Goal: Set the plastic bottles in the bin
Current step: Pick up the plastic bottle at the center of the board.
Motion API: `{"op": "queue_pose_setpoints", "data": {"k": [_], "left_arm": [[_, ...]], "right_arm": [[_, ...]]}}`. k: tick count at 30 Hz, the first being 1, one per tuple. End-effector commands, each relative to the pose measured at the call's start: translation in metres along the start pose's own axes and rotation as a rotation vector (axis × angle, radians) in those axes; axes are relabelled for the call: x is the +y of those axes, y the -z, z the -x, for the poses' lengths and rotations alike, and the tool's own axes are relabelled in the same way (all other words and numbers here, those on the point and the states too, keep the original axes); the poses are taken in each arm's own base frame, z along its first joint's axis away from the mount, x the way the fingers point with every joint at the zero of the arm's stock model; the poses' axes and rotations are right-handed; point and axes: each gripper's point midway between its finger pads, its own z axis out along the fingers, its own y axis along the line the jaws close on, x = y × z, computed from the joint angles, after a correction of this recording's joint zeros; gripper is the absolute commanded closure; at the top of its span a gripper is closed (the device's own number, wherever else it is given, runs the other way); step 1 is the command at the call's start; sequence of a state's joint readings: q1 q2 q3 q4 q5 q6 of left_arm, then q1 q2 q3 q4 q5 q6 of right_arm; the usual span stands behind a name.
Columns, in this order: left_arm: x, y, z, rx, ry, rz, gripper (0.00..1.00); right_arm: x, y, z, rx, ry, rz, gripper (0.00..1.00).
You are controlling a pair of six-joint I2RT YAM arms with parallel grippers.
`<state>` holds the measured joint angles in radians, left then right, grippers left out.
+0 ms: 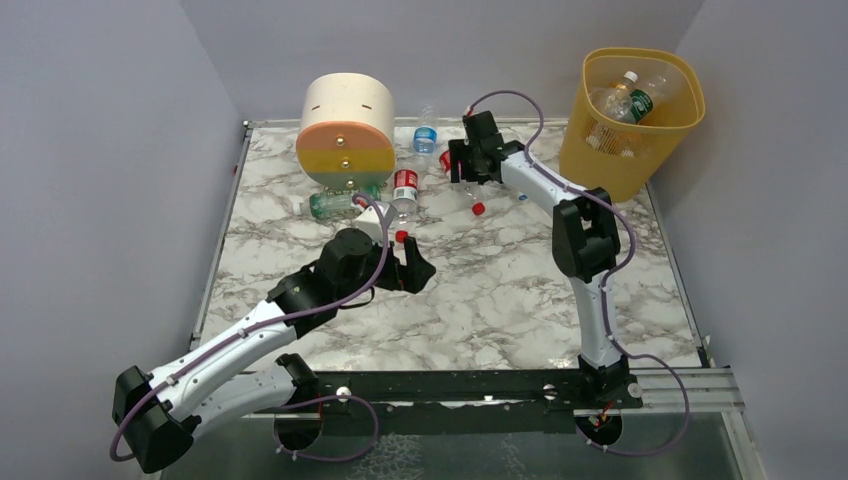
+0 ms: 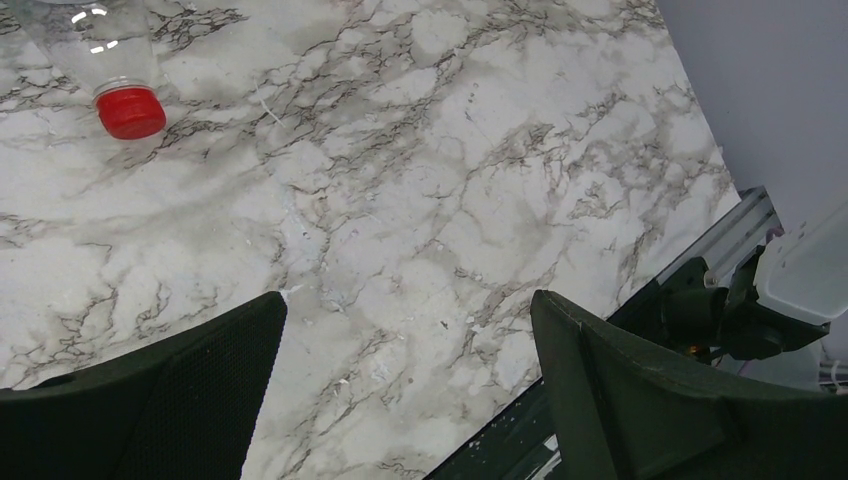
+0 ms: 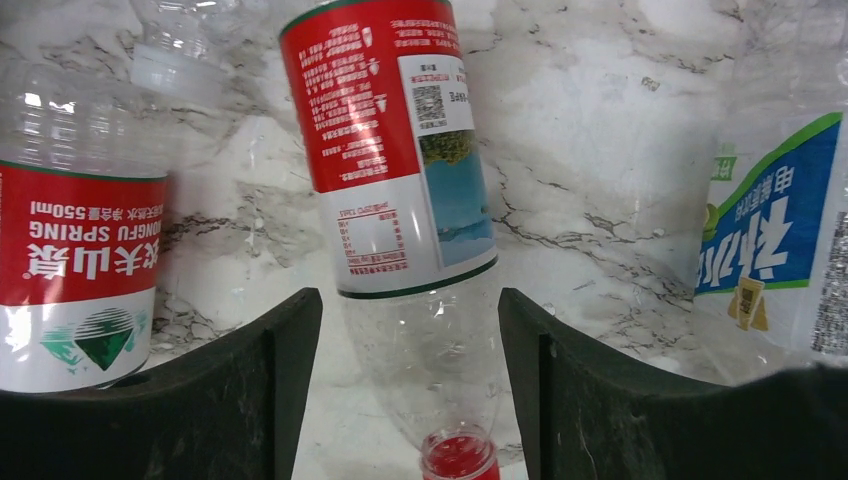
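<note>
A clear plastic bottle with a red label (image 3: 385, 150) lies on the marble table, its red cap (image 3: 458, 458) pointing toward the camera. My right gripper (image 3: 408, 295) is open and straddles the bottle's clear shoulder, with a slim gap on the left side. From above, the same gripper (image 1: 462, 180) sits over that bottle (image 1: 474, 200). My left gripper (image 2: 408, 300) is open and holds nothing. It hovers over bare marble, and a red-capped bottle (image 2: 128, 105) lies up-left of it. The yellow-orange bin (image 1: 610, 160) stands at the far right with bottles (image 1: 628, 100) inside.
More bottles lie around the right gripper: a red-labelled one (image 3: 80, 250) on its left and a blue-and-green-labelled one (image 3: 775, 240) on its right. A round drawer unit (image 1: 345, 130) stands at the back. Beside it are a green bottle (image 1: 335, 205) and a blue-labelled bottle (image 1: 425, 138).
</note>
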<state>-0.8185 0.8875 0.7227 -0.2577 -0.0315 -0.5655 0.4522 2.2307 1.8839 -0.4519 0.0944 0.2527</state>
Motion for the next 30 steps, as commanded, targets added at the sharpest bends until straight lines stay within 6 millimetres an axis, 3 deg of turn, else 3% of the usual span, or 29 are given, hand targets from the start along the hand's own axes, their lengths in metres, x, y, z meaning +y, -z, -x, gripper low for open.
{"op": "queue_pose_setpoints", "data": {"k": [1,13,17,19,22,30], "left_arm": [[0.003,0.005,-0.001,-0.007,0.013,0.011,0.01],[0.004,0.019,0.005,-0.043,0.054,0.019,0.01],[0.007,0.021,0.0,-0.04,0.071,0.025,0.01],[0.008,0.021,-0.003,-0.037,0.079,0.027,0.01],[0.009,0.021,-0.004,-0.034,0.083,0.027,0.01],[0.009,0.022,-0.001,-0.044,0.068,0.028,0.01]], "right_arm": [[-0.003,-0.013,0.011,-0.049,0.01,-0.03,0.32],[-0.003,-0.043,-0.014,0.022,0.015,-0.027,0.33],[-0.004,-0.039,-0.015,0.019,0.017,-0.025,0.54],[-0.003,-0.031,-0.011,0.007,0.016,-0.02,0.6],[0.001,-0.012,0.0,-0.027,0.011,0.002,0.6],[0.013,0.077,0.058,-0.189,-0.005,0.069,0.6]]}}
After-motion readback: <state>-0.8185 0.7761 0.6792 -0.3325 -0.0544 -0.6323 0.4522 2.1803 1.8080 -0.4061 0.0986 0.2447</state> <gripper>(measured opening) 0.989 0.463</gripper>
